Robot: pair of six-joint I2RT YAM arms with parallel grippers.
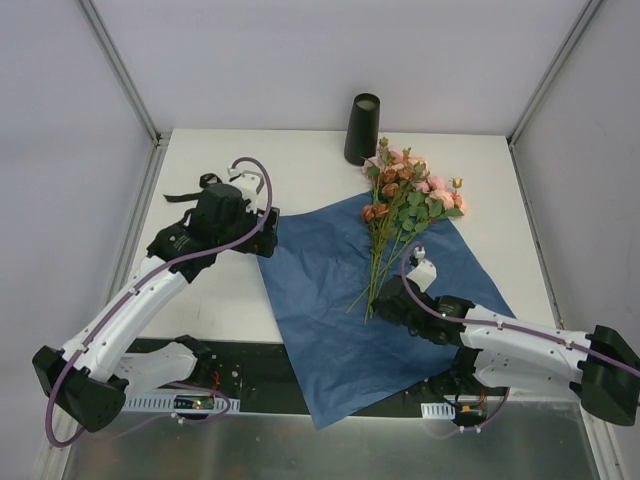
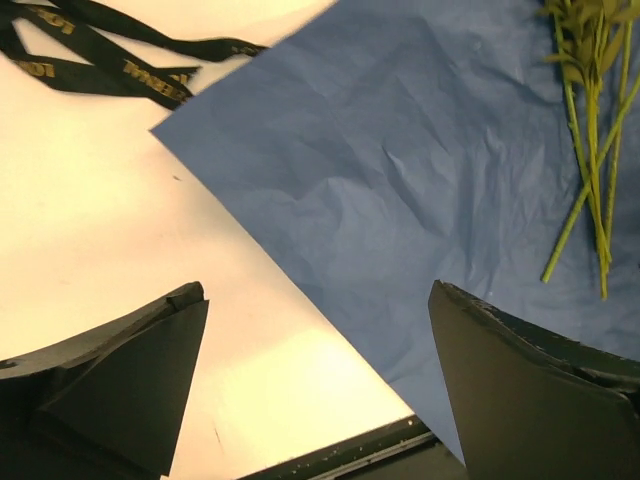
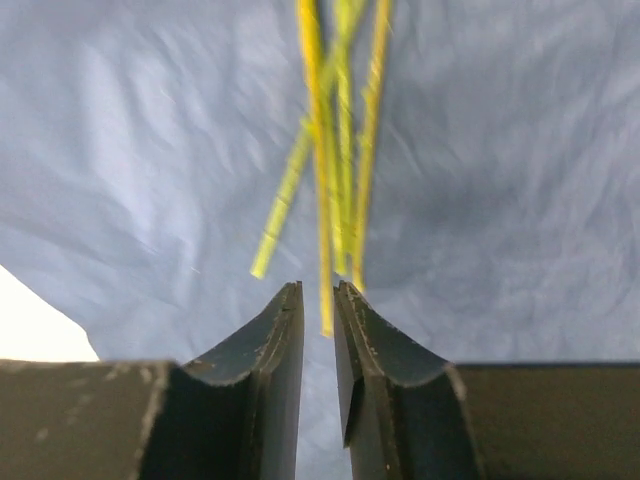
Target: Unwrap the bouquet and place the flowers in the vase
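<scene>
Right end effector [image 3: 318, 292]: jaws narrow, only a slit. One stem end of the flowers [image 3: 338, 150] reaches into it; cannot tell if gripped. Stems run straight ahead on the blue paper [image 1: 330, 300], blooms just beside the vase [image 1: 362, 128]. Left end effector [image 2: 320, 300]: wide, empty, farther off.

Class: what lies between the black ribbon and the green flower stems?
The spread blue wrapping sheet lies between ribbon and stems, clearest in the left wrist view.
</scene>
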